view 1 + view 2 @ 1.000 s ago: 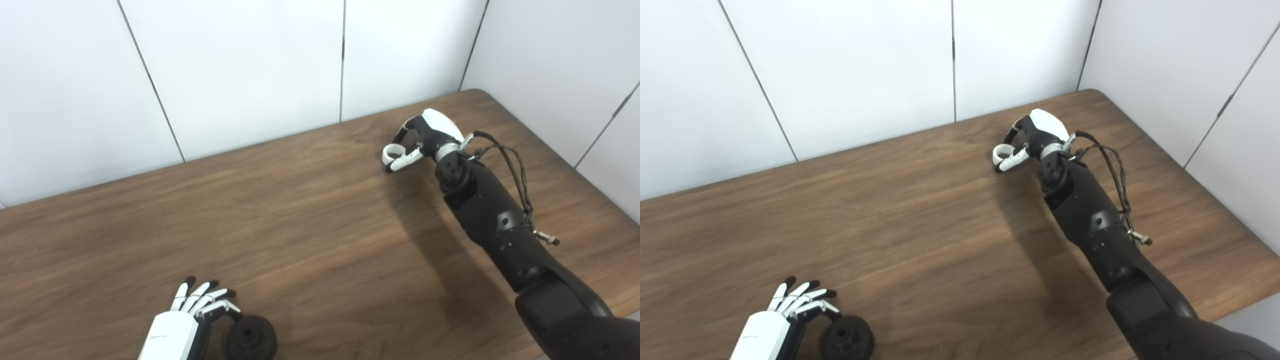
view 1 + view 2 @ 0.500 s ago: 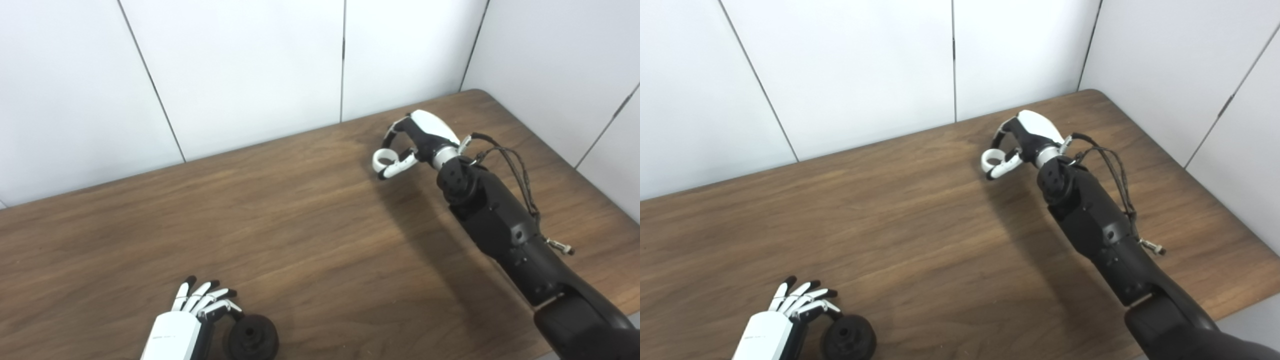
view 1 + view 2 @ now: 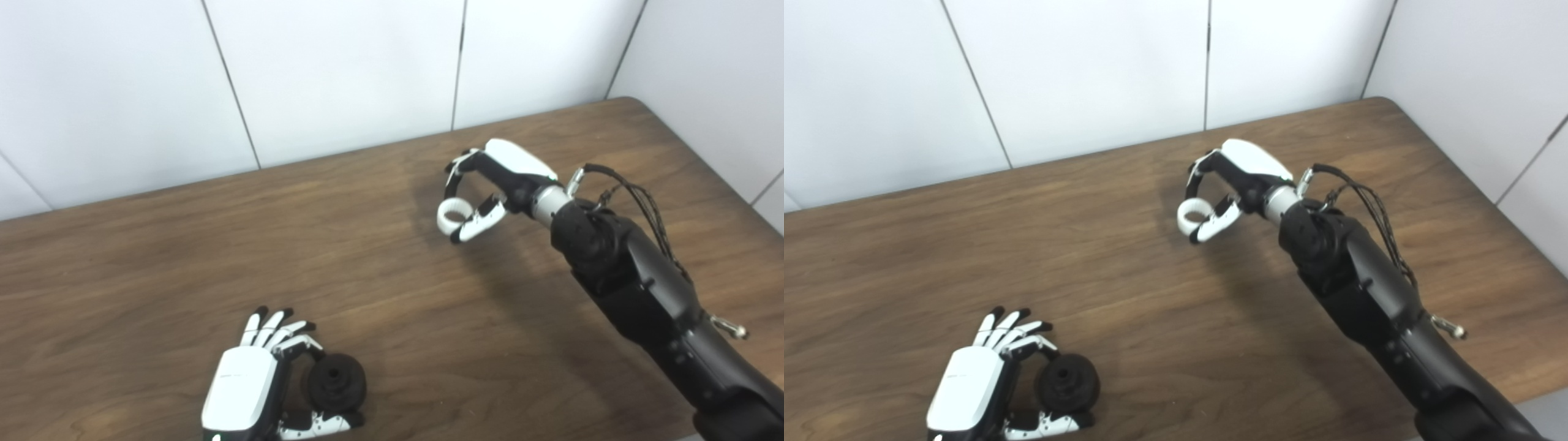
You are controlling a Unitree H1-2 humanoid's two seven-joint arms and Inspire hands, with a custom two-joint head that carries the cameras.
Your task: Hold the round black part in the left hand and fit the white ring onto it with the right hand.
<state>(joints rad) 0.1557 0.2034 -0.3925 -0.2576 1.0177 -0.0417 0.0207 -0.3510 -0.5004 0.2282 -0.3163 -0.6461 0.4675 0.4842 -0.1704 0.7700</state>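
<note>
1. So the left robot hand (image 3: pixel 245 383) is down by the near edge of the wooden table (image 3: pixel 153 257), toward the left. It's cupped around the round black part (image 3: pixel 335 382): fingers (image 3: pixel 288 327) curl over the far side and the thumb (image 3: pixel 321 422) comes in underneath on the near side.
2. The black part looks like a chunky disc with a raised hub and a small hole in the middle, face tipped up toward the cameras. Can't really tell if it's lifted off the table or resting on it.
3. The right robot hand (image 3: pixel 1234 174) is way over toward the far right part of the table, well apart from the left one. Its arm (image 3: pixel 1366 294), black with some loose cables (image 3: pixel 1372 202) along the wrist, reaches in from the near right corner.
4. It's got the white ring (image 3: pixel 1193 214) pinched between a fingertip from above and the thumb from below, opening facing up-ish.
5. The ring is held above the table; there's a soft shadow on the wood under it.
6. White wall panels (image 3: pixel 337 67) run behind the far edge and along the right side.
</note>
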